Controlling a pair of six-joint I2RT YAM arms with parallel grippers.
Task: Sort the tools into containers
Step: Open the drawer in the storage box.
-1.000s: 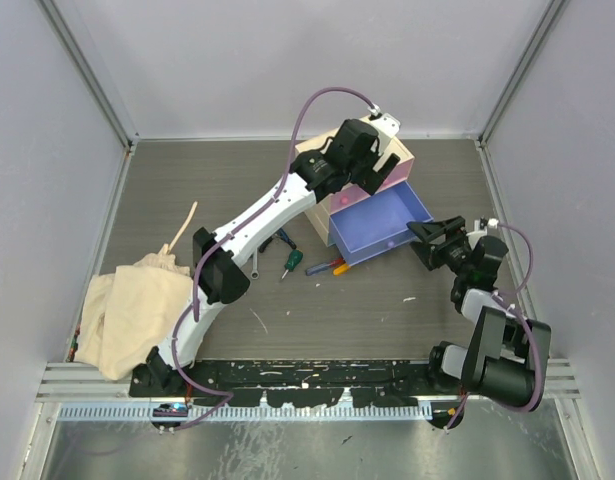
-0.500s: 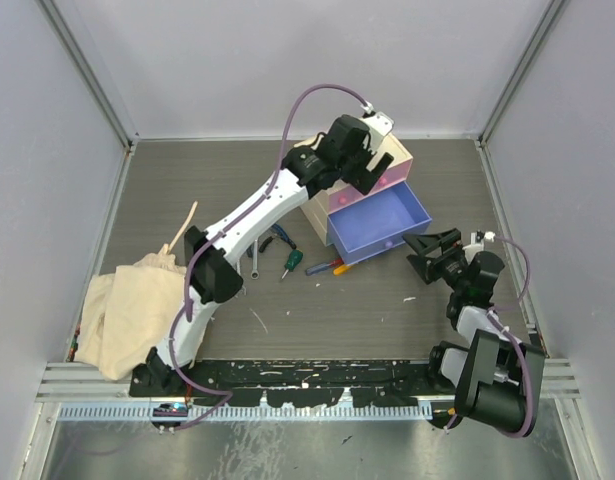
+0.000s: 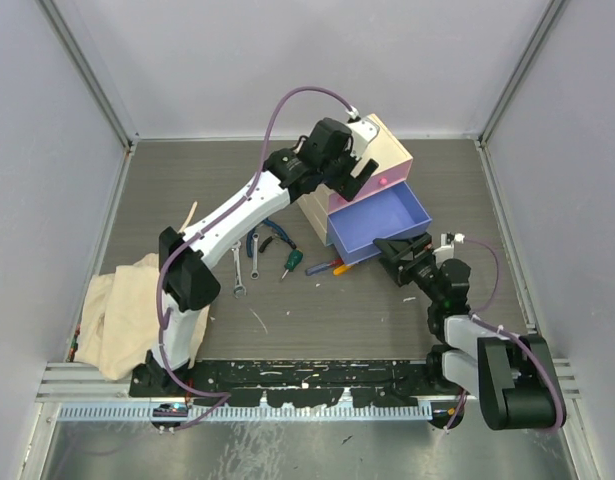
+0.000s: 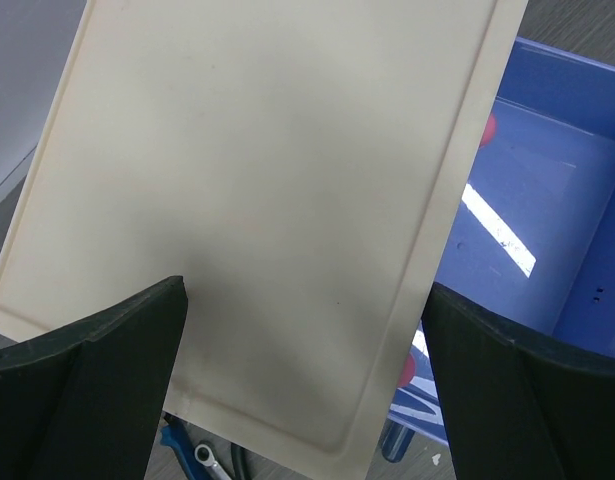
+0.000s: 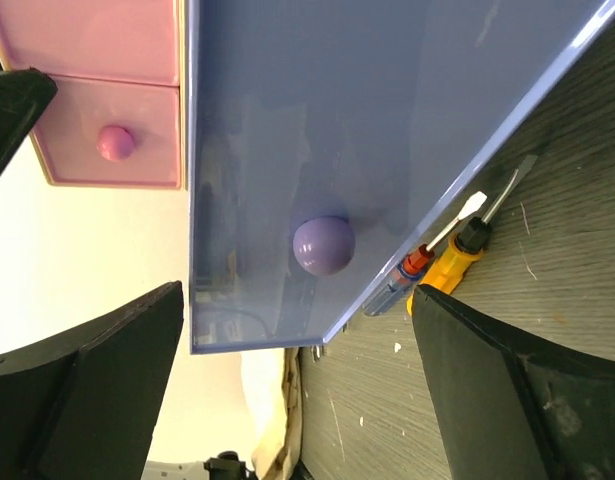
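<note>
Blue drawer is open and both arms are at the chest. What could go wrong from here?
1. The right gripper, fingers open, faces the blue drawer at its knob; a push forward could slide it shut or shove the chest.
2. The red and orange screwdrivers lie right by the drawer's front edge, so a grab there may strike the drawer.
3. The left gripper is open over the chest top; descending could knock it.
</note>
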